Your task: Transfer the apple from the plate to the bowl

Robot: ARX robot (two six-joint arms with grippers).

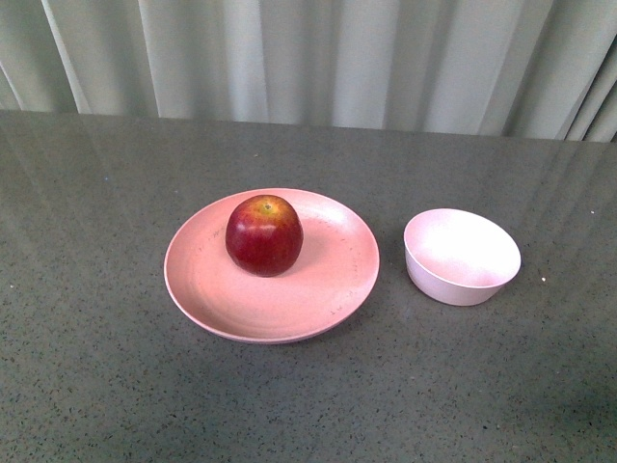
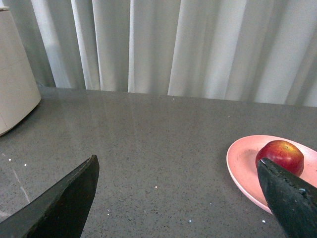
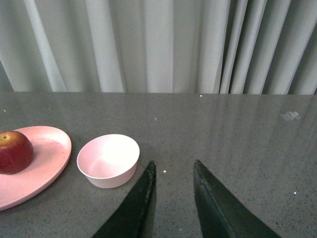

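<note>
The dark-red apple (image 1: 263,234) with a yellow patch at its stem sits on the wide pale-pink plate (image 1: 328,289) in the middle of the table. The small deep bowl (image 1: 461,257) stands empty just right of the plate. Neither arm shows in the front view. My left gripper (image 2: 178,166) is open and empty, off to the left of the plate (image 2: 240,166); the apple (image 2: 280,154) shows behind one fingertip. My right gripper (image 3: 174,164) is partly open and empty, to the right of the bowl (image 3: 107,161), with the plate (image 3: 47,166) and apple (image 3: 15,151) beyond it.
The dark grey speckled table (image 1: 116,386) runs back to a pale curtain (image 1: 308,58). A white rounded appliance (image 2: 15,94) stands at the table's far left in the left wrist view.
</note>
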